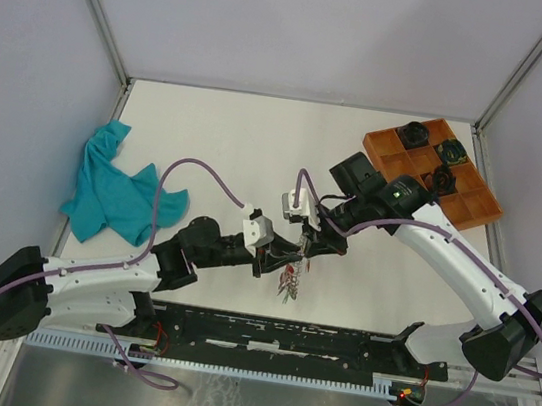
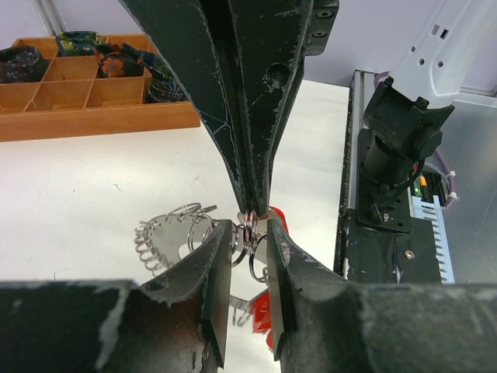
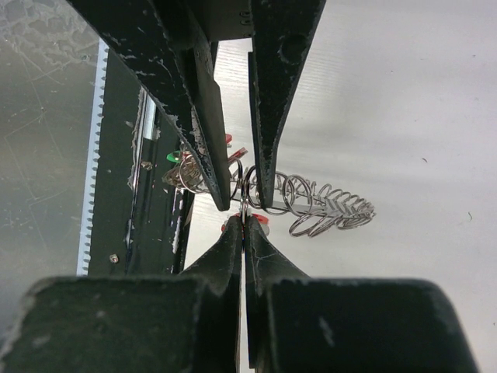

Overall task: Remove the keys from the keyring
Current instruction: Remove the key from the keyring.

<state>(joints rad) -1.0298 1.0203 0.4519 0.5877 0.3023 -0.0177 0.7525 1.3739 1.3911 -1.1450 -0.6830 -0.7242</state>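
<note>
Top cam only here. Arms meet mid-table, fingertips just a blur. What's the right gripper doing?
Observer: Right gripper is shut, pinching one of the small rings.
Operator: Left?
Observer: Left gripper has its jaws apart either side of those rings; can't tell if it's clamping.
Operator: Keyring?
Observer: The coiled keyring juts out sideways beside the fingers, and a red key tag shows between the left fingers.
</note>
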